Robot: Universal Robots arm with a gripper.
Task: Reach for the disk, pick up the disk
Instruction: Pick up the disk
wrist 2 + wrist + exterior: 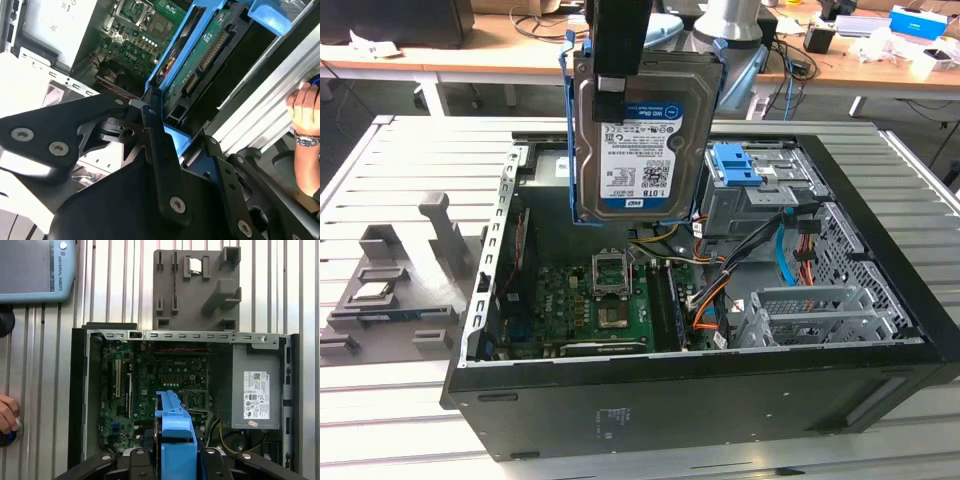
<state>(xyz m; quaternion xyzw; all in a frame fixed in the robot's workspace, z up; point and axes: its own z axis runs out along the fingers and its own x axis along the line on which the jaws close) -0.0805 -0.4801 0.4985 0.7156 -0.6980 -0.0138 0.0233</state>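
Observation:
The disk [640,140], silver-grey with a white-and-blue label and blue side rails, hangs upright above the open computer case [700,400]. My gripper [618,80] comes down from above and is shut on the disk's upper end, one black finger [610,95] lying over the label side. In the second wrist view the disk [202,62] shows its green circuit board and blue rail, clamped at the gripper [159,117]. In the first wrist view the disk's blue rail [175,435] stands edge-on between the gripper [175,462] links, over the motherboard [150,385].
A grey fixture [395,290] with slots and a small silver chip lies on the slatted table at the exterior view's left. Inside the case are a blue drive bay [740,170], cables and a metal cage [810,315]. A person's hand [305,112] rests nearby; a pendant [35,270] lies beside the case.

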